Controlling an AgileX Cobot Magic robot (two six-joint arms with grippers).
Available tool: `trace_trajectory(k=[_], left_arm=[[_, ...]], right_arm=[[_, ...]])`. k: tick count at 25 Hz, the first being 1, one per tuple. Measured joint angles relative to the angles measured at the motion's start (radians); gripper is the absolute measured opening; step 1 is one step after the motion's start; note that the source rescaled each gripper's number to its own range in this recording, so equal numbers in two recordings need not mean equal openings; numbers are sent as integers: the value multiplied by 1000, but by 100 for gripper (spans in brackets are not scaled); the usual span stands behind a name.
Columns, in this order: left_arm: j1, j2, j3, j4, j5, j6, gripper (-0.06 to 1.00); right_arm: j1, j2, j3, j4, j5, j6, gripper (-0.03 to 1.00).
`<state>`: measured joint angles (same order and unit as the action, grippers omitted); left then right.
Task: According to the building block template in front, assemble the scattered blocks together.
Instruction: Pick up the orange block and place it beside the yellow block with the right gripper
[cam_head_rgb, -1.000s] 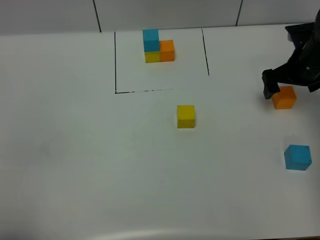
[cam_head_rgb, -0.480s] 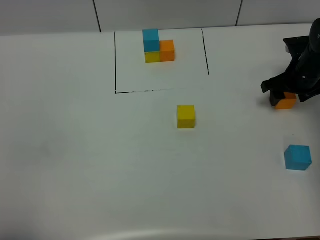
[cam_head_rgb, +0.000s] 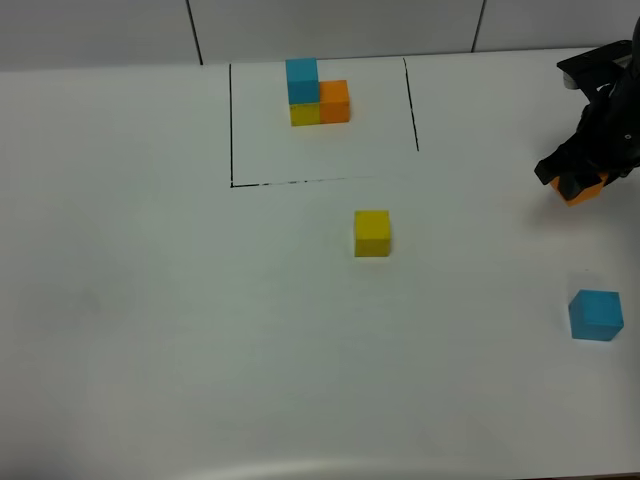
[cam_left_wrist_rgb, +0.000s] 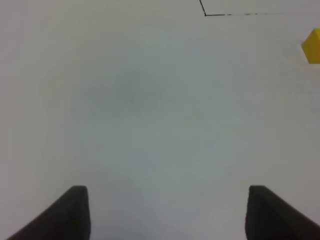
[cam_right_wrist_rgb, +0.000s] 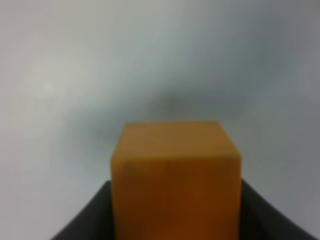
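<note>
The template (cam_head_rgb: 317, 95), blue on yellow with orange beside, stands inside the black-lined rectangle at the back. The loose yellow cube (cam_head_rgb: 372, 233) sits mid-table; its edge shows in the left wrist view (cam_left_wrist_rgb: 312, 46). The loose light blue cube (cam_head_rgb: 595, 315) lies at the right edge. My right gripper (cam_head_rgb: 578, 183) is shut on the loose orange cube (cam_head_rgb: 582, 190) and holds it just off the table at the far right; the cube fills the right wrist view (cam_right_wrist_rgb: 175, 175) between the fingers. My left gripper (cam_left_wrist_rgb: 167, 212) is open and empty over bare table; its arm is out of the exterior view.
The white table (cam_head_rgb: 180, 320) carries a black-lined rectangle (cam_head_rgb: 232, 125) open toward the back. A grey wall panel runs behind the table's far edge.
My right gripper came down around the orange cube, shut on it and lifted it slightly, moving a little up and back. The other cubes have not moved.
</note>
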<state>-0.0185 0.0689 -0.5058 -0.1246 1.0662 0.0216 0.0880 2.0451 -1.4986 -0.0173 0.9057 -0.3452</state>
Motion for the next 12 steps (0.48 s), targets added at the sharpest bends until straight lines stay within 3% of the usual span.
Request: trace_trajectory(k=[5,12], left_arm=[[0,0,0,0,0,0,40],[0,0,0,0,0,0,40]], right_arm=[[49,-24,0,7,88,-176,1],[171,-24,0,2,112,-346,1]])
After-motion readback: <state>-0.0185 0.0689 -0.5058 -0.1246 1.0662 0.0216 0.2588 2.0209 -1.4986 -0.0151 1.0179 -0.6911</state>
